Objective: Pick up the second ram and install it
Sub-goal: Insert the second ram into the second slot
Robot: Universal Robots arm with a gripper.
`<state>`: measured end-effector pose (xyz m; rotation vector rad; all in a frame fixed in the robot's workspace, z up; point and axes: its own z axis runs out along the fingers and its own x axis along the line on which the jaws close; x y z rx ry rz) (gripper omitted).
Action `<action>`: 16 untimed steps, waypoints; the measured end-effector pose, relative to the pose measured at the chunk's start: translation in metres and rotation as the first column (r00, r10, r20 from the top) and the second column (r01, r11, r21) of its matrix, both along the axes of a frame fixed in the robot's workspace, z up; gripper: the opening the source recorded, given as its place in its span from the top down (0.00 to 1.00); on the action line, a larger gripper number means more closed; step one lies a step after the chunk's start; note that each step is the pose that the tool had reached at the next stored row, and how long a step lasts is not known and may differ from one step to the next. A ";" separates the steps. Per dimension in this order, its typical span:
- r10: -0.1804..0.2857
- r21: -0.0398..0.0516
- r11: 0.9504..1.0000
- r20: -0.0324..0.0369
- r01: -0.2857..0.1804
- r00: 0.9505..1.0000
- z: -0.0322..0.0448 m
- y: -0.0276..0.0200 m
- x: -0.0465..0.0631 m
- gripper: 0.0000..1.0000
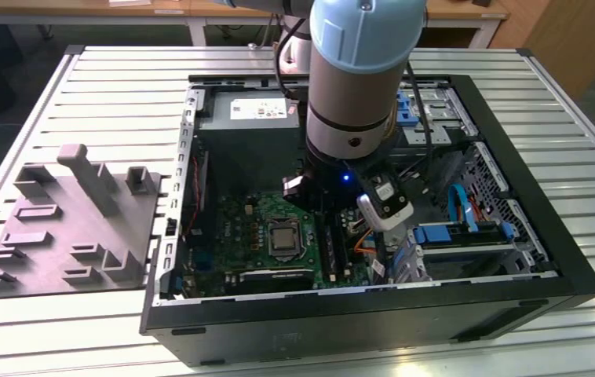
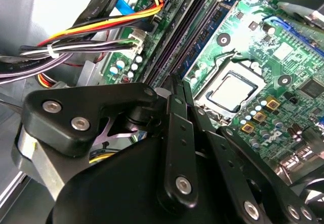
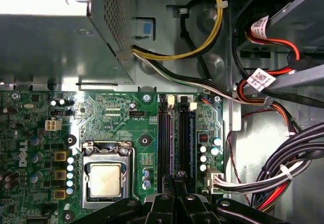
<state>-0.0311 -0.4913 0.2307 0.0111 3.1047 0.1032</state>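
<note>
Over the slots, both wrist views show gripper fingers nearly closed; the exterior view adds a tray beside the case. Whether they hold the ram: cannot tell.

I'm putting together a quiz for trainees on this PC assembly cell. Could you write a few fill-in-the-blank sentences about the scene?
1. The grey fixture tray lies on the slatted table to the exterior view's ____ of the open computer case.
2. The end effector hangs inside the case, over the memory slots of the ____ motherboard.
3. Beside those slots, the silver CPU socket has a ____ outline.

Missing words: left; green; square.
</note>
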 end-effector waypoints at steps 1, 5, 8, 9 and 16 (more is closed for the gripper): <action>0.000 0.000 1.000 0.000 0.000 1.000 -0.0006 0.0001 0.000 0.89; 0.000 0.000 1.000 0.000 0.000 1.000 -0.0022 0.0001 0.000 0.89; 0.000 0.000 1.000 0.000 0.000 1.000 -0.0023 0.0000 0.000 0.89; 0.000 0.000 1.000 0.000 0.000 1.000 -0.0023 0.0000 0.000 0.89; 0.000 0.000 1.000 0.002 0.000 1.000 -0.0023 0.0000 -0.001 0.89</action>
